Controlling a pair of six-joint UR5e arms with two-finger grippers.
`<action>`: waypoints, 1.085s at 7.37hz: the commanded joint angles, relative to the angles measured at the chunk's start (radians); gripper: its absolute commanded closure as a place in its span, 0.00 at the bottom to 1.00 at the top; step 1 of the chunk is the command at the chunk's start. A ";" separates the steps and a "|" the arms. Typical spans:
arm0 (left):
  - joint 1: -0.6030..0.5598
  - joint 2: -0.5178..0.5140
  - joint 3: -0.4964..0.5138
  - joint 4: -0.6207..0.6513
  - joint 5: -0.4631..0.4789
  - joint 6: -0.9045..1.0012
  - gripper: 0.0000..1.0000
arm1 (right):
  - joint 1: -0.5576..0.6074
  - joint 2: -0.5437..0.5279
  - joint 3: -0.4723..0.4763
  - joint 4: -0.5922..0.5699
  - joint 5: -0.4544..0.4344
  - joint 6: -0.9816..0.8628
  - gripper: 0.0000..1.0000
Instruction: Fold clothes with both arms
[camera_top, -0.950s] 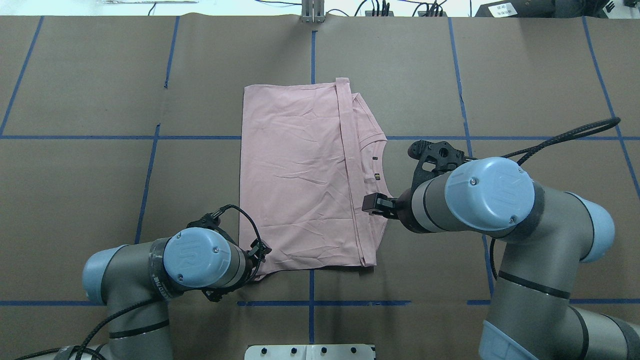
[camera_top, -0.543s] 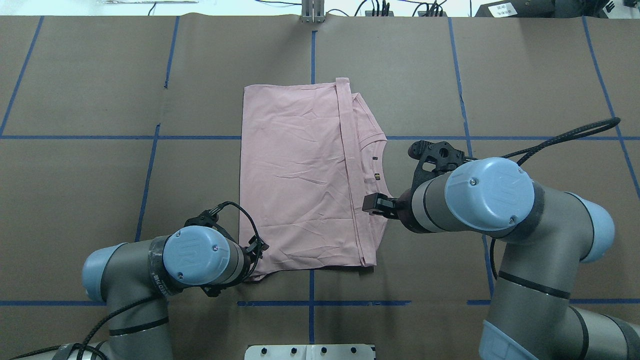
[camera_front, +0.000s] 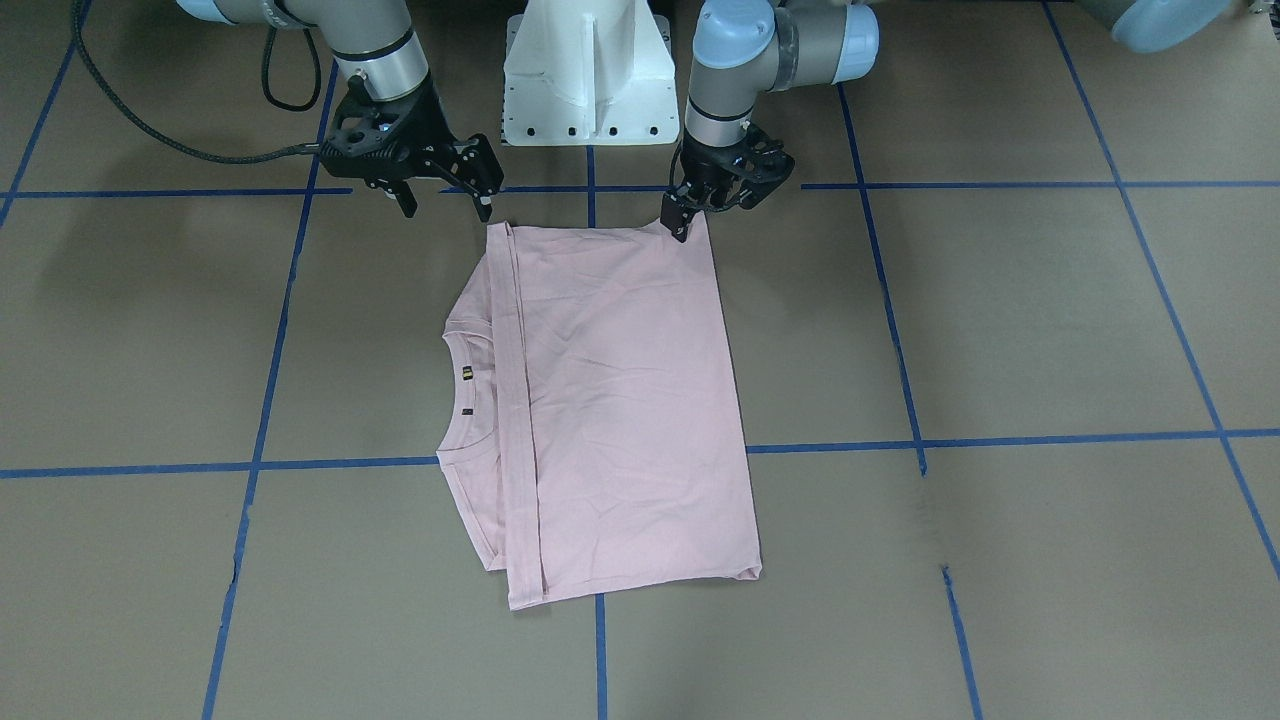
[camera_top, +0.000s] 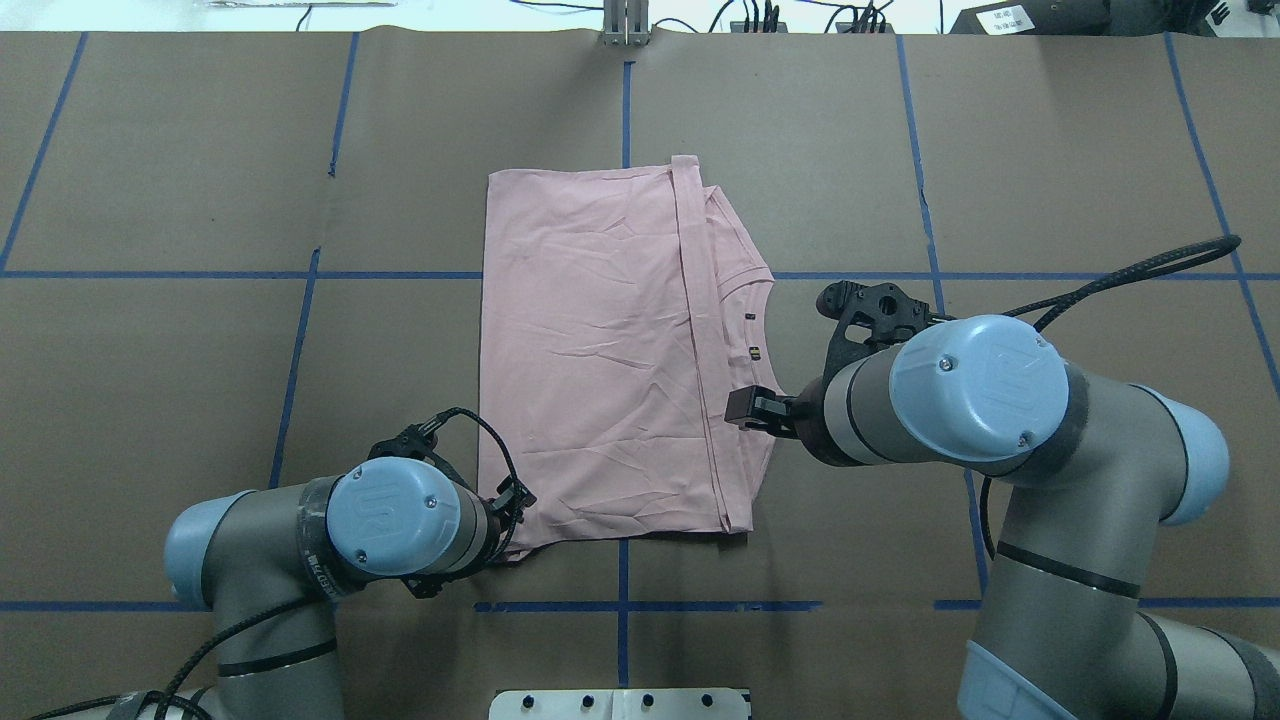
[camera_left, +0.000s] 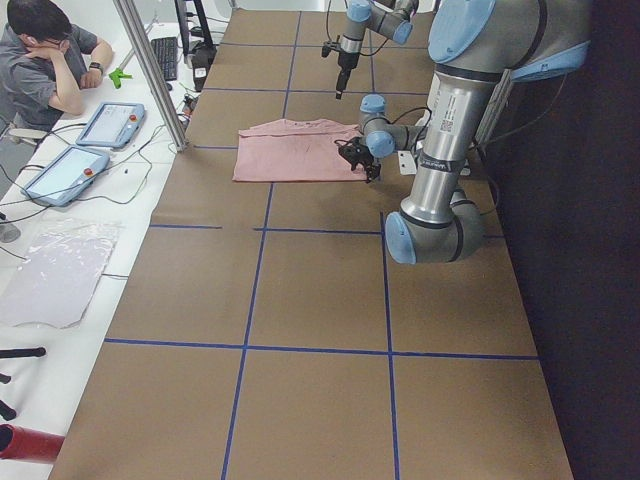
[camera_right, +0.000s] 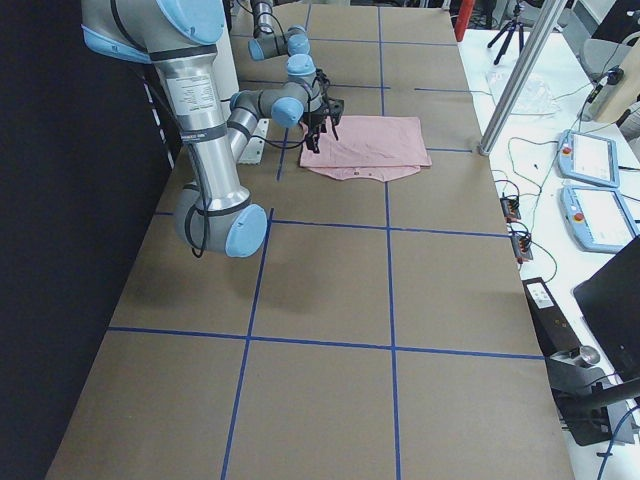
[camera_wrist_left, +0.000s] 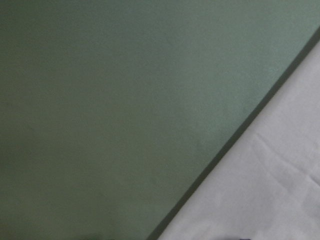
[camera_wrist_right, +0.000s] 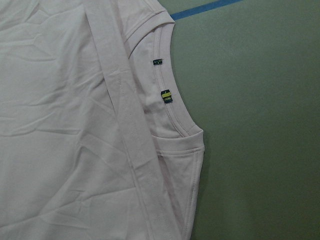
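The left gripper (camera_front: 683, 222) sits at the T-shirt's (camera_front: 620, 400) near corner, clamped or not cannot be told; the right gripper (camera_front: 445, 207) hangs, fingers apart.

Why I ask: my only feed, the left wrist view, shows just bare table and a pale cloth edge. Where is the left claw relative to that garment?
Observer: The left claw sits at the near left corner of the folded pale pink cloth T-shirt.
Operator: And the other arm?
Observer: The right claw hangs open above the shirt's near right part, not touching it.
Operator: Which way is the neck?
Observer: The ribbed neckline points to the robot's right.
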 joint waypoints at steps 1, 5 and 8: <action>0.002 -0.001 -0.003 -0.001 -0.001 -0.003 0.29 | 0.000 0.000 0.000 0.000 -0.001 0.000 0.00; 0.002 -0.002 -0.005 -0.001 0.000 -0.009 1.00 | 0.002 0.000 -0.001 0.000 -0.008 0.000 0.00; -0.012 -0.002 -0.043 0.002 -0.004 0.006 1.00 | 0.002 0.000 -0.009 -0.002 -0.008 0.000 0.00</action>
